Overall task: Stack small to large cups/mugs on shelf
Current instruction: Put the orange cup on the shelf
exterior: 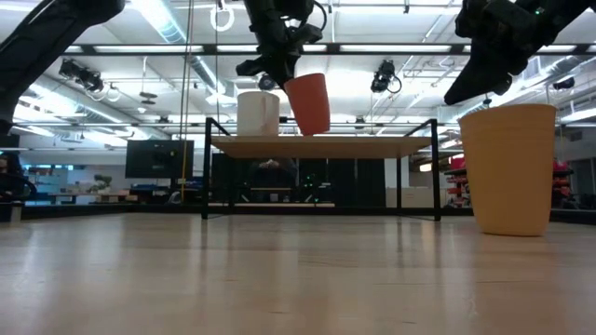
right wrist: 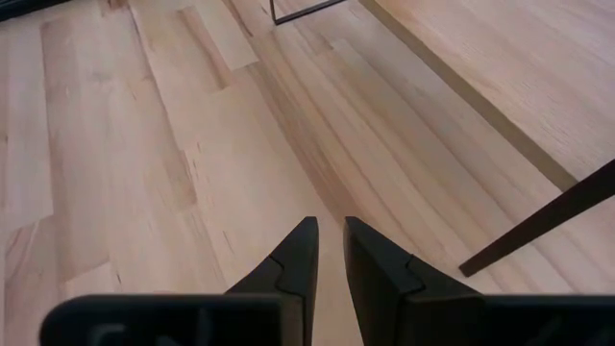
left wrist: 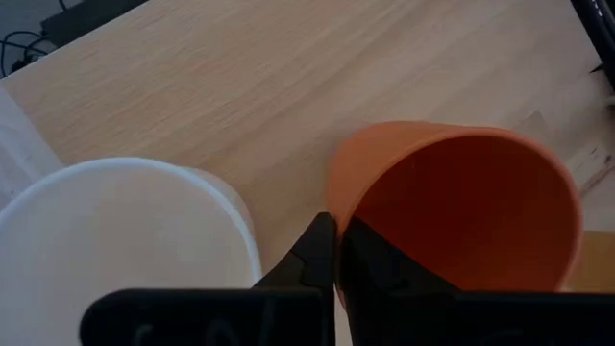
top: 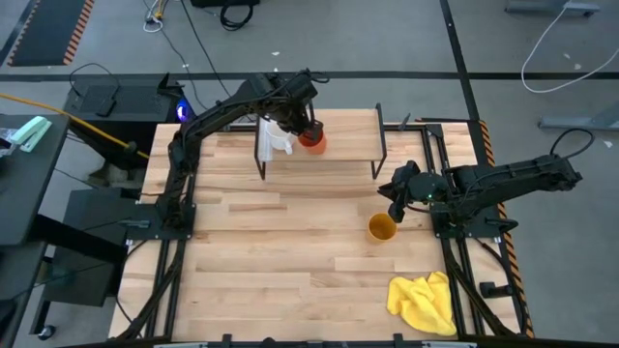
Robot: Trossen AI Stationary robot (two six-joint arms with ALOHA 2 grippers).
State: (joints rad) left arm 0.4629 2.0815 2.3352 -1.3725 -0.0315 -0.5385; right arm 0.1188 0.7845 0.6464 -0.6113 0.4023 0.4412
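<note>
The light-wood shelf (top: 348,135) stands at the table's far side. On its left part the white mug (top: 275,136) stands upright on its base. Right beside the mug, my left gripper (top: 306,129) is shut on the orange-red cup (top: 312,141), which tilts over the shelf top (exterior: 372,144). The mustard-yellow cup (top: 382,228) stands upright on the table, in front of the shelf's right end. My right gripper (top: 396,205) hangs slightly open just right of and above it (exterior: 507,167), touching nothing. My left gripper pinches the orange-red cup's rim wall (left wrist: 338,207) on the side toward the white mug, one finger (left wrist: 370,264) inside the cup and one outside. The fingers come from above, pointing down. The cup is tilted (exterior: 309,102); whether its base touches the shelf, I cannot tell.
A crumpled yellow cloth (top: 426,302) lies at the table's near right corner. The shelf's thin black legs (top: 380,145) stand on the table (top: 271,251). The shelf's right half is bare wood, and so is the wide area of table in front of it.
</note>
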